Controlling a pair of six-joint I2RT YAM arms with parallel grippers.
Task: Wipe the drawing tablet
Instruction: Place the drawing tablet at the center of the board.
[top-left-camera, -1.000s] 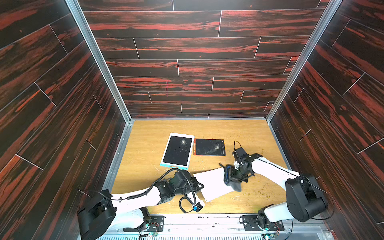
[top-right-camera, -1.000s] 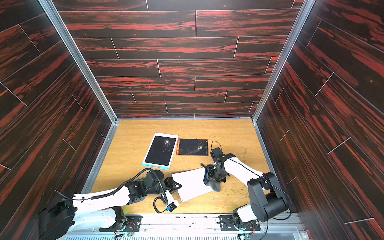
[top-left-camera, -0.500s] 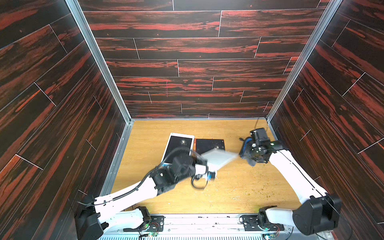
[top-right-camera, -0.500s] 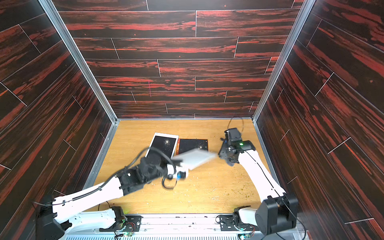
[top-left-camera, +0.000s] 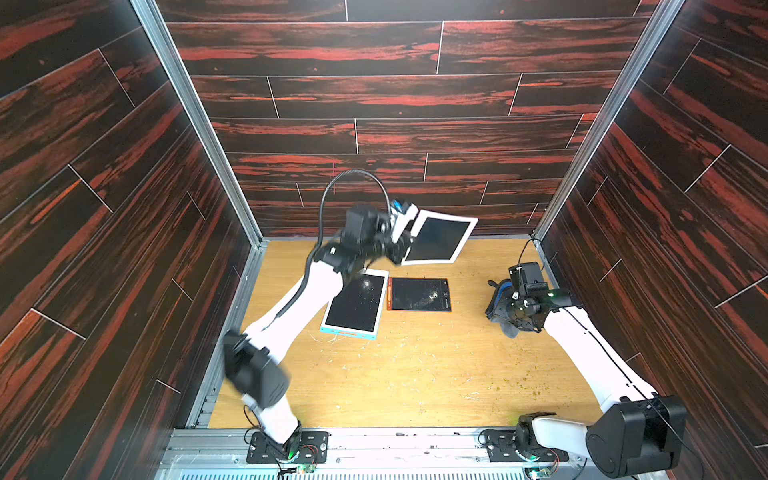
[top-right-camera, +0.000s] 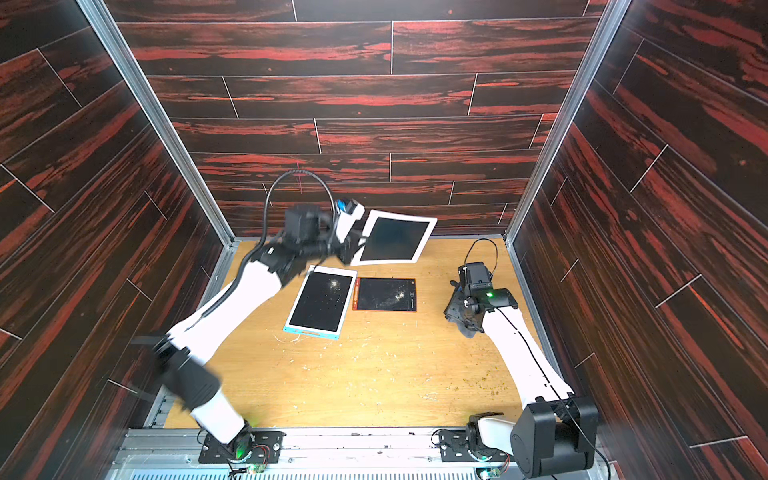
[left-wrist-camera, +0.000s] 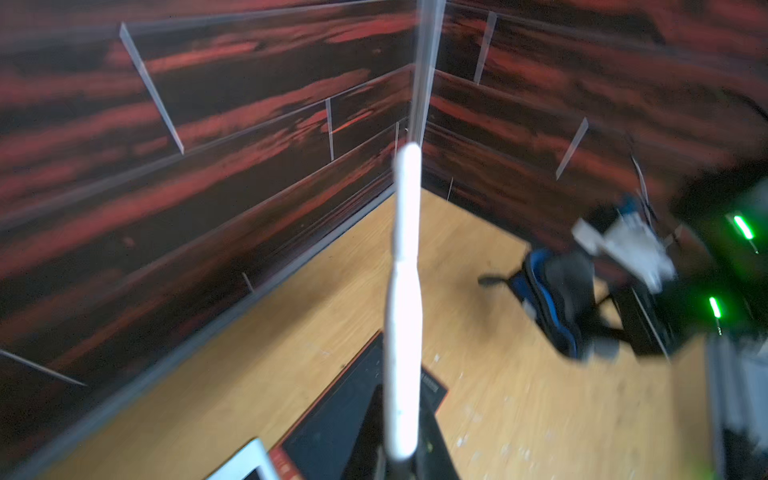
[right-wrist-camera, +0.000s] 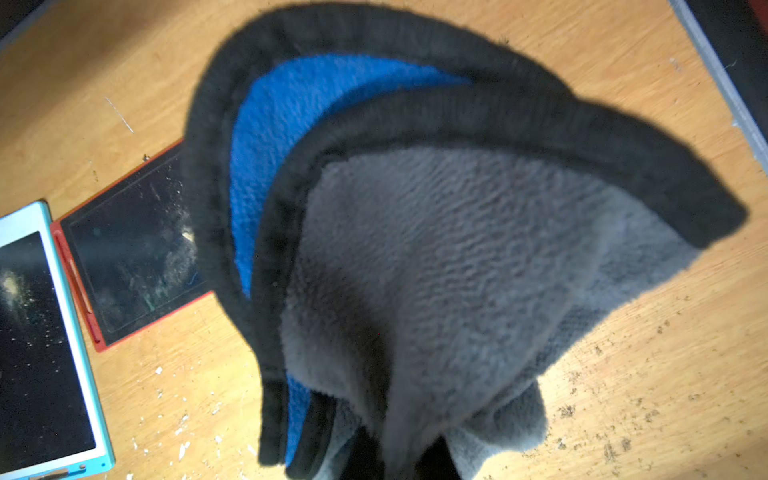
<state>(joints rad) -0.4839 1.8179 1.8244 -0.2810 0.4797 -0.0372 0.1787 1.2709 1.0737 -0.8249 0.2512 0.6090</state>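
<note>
My left pincer (top-left-camera: 400, 245) is clamped on one edge of the white-framed drawing tablet (top-left-camera: 440, 241), held tilted in the air near the back wall (top-left-camera: 395, 137), with a dusty teal-edged tablet (top-left-camera: 355, 305) and red-framed tablet (top-left-camera: 419, 294) lying side by side on the surface (top-left-camera: 415, 374), while my right pincer (top-left-camera: 510, 318) grips a grey-and-blue cloth (right-wrist-camera: 415, 270).

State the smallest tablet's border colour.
Smallest tablet: orange-red border, clearest in right wrist view.

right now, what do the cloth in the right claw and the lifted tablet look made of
The cloth: likely microfibre, soft and matte; fuzzy grey pile, blue reverse, black sewn edging. The white tablet: probably hard plastic frame, smooth dark screen; it looks flat though gripped at one edge.
</note>
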